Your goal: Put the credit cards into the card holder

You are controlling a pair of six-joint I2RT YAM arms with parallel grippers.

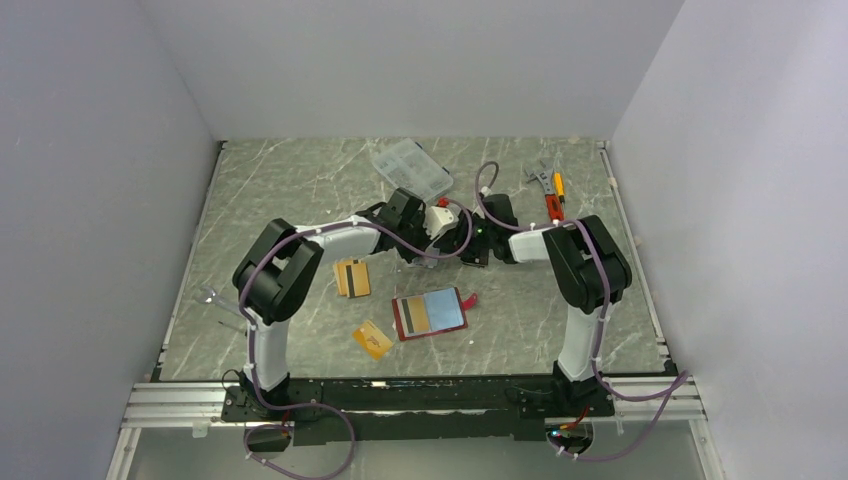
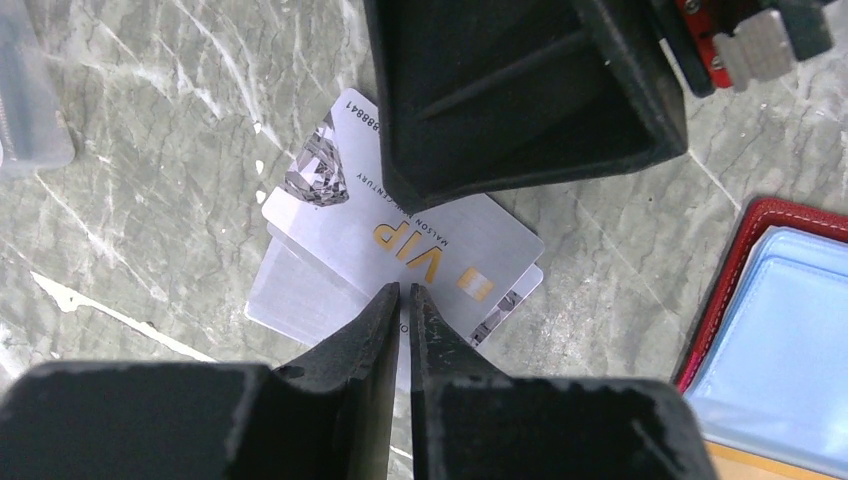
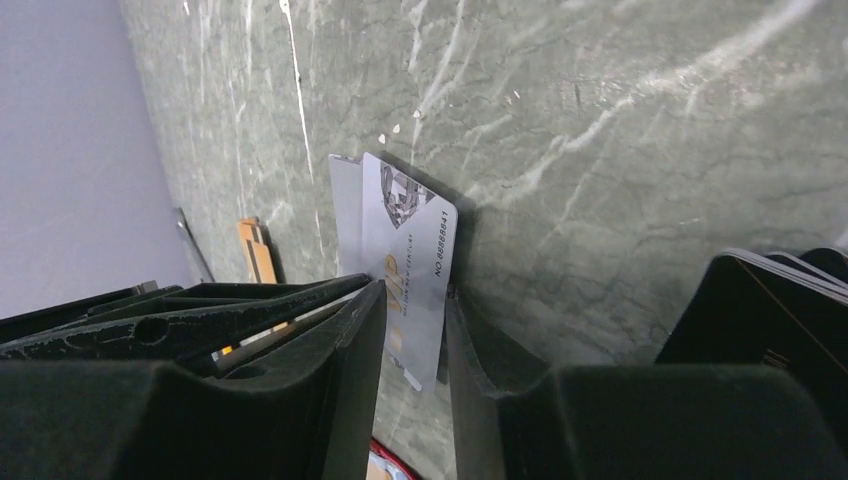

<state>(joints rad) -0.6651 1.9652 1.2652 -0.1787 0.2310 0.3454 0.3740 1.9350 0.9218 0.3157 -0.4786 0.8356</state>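
Observation:
Two overlapping silver-grey credit cards, the top one (image 2: 440, 235) marked VIP, sit under both grippers at mid-table. They also show in the right wrist view (image 3: 405, 240). My left gripper (image 2: 405, 290) is shut to a slit, its tips on the top card. My right gripper (image 3: 413, 295) is open, a finger on each side of that card's edge. In the top view the left gripper (image 1: 421, 253) and the right gripper (image 1: 478, 248) hide these cards. The red card holder (image 1: 430, 335) lies open, with an orange card with a black stripe (image 1: 413, 316) on it. Three orange-gold cards (image 1: 351, 277) (image 1: 372, 339) lie to its left.
A clear plastic box (image 1: 410, 168) lies at the back centre. Hand tools (image 1: 545, 190) lie at the back right and a metal tool (image 1: 212, 297) near the left edge. A black folded thing (image 3: 760, 310) sits close to my right gripper. The holder's red rim (image 2: 760, 225) is near the silver cards.

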